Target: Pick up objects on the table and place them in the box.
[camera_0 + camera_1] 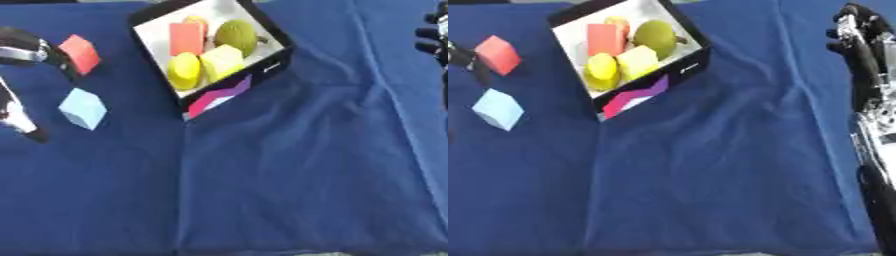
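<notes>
While no writing can be read anywhere, a small pale mark on the black rim of the box (278,50) is too blurred to tell. A creased blue cloth (297,175) covers the table. The box sits tilted at the far middle, white inside, with a pink and purple angular pattern on its near side. Inside it lie a green round fruit (235,35), a red block (186,38), a pale yellow cube (223,61) and a yellow rounded piece (184,70).

Left of the box, on the cloth, a red cube (80,53) lies just beside the left hand (31,50), whose fingers are wide open. Nearer lies a light blue cube (83,108).

At the right edge the right hand (859,37) holds nothing, fingers slightly bent.
</notes>
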{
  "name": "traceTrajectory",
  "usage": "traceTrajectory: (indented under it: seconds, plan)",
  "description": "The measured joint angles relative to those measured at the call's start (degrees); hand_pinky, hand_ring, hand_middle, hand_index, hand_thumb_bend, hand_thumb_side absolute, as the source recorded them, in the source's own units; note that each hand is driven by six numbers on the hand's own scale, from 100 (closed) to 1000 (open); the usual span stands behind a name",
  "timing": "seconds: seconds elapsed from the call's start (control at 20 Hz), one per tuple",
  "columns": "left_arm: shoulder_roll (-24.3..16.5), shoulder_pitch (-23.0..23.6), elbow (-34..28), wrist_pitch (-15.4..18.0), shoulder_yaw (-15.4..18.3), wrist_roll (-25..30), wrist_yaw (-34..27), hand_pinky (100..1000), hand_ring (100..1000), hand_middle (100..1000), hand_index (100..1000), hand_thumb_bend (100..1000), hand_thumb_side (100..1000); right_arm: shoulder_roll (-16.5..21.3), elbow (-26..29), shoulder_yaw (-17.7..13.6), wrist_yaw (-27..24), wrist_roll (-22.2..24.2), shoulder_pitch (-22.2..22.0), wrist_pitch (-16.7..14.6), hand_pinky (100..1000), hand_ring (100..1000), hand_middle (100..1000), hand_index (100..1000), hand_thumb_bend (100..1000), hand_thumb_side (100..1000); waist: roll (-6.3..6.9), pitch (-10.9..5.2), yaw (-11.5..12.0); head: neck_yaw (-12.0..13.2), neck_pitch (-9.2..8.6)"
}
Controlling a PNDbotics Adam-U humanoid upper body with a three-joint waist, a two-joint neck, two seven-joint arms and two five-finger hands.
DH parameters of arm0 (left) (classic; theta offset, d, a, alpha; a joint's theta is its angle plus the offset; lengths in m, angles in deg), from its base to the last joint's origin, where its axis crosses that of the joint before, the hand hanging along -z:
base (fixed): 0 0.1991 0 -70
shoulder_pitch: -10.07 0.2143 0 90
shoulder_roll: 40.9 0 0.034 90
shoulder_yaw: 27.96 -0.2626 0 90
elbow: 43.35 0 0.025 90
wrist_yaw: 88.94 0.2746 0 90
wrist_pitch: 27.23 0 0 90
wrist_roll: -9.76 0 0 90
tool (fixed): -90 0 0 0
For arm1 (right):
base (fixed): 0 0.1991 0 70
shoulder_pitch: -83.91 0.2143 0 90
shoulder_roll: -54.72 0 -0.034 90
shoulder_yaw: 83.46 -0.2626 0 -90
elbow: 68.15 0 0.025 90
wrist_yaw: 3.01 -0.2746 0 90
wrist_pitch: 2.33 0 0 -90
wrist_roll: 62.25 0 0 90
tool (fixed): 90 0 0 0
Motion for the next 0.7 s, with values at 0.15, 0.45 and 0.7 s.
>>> traceTrajectory:
  seconds: [0.15, 0.45, 0.7]
  plan:
    - [1.02, -0.16, 2.25, 1.21, -0.21, -1.47, 2.88, 937, 904, 802, 844, 793, 205, 0.0, 0.0, 0.01, -0.01, -0.02, 0.04, -0.02, 776, 767, 746, 841, 100, 596, 0.0, 0.0, -0.02, 0.28, 0.01]
    - [2.97, -0.96, 6.48, 2.85, -0.25, -4.77, 6.29, 929, 901, 804, 859, 778, 109, -0.01, 0.0, 0.03, -0.01, -0.1, 0.16, -0.1, 776, 766, 745, 840, 100, 599, 0.0, 0.0, -0.04, 0.57, 0.06]
    - [4.7, -1.62, 8.94, 3.62, -0.21, -7.39, 6.93, 911, 885, 784, 852, 695, 100, -0.02, 0.0, 0.05, -0.01, -0.09, 0.18, -0.1, 776, 766, 745, 840, 100, 604, 0.0, 0.0, -0.05, 0.74, 0.07]
